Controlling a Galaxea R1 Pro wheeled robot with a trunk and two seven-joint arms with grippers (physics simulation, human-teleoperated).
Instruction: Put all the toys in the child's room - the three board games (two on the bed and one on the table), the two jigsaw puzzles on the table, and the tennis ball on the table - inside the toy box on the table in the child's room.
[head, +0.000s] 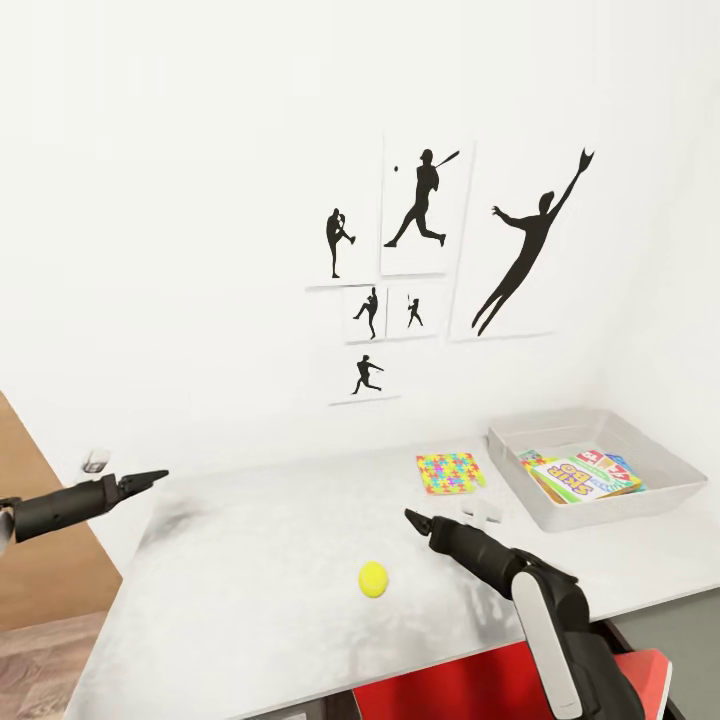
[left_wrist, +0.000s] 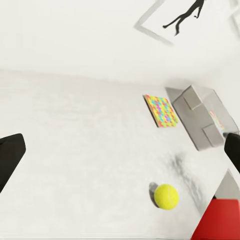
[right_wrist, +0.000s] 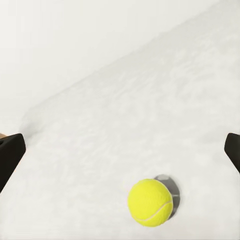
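Observation:
A yellow tennis ball (head: 373, 578) lies on the white table (head: 250, 560), near its front edge. My right gripper (head: 412, 517) hovers open just beyond and to the right of the ball (right_wrist: 150, 202), with nothing between its fingers (right_wrist: 11, 155). A multicoloured jigsaw puzzle (head: 450, 471) lies flat further back, beside the grey toy box (head: 560, 420). Colourful board games (head: 585, 472) lie inside the box. My left gripper (head: 158, 474) hangs open and holding nothing over the table's left edge, far from the ball (left_wrist: 166, 196).
A small white flat piece (head: 483, 512) lies between the puzzle and my right arm. A red chair (head: 470, 680) stands under the table's front edge. Baseball silhouette pictures (head: 425, 215) hang on the wall behind. A wooden panel (head: 30, 520) stands to the left.

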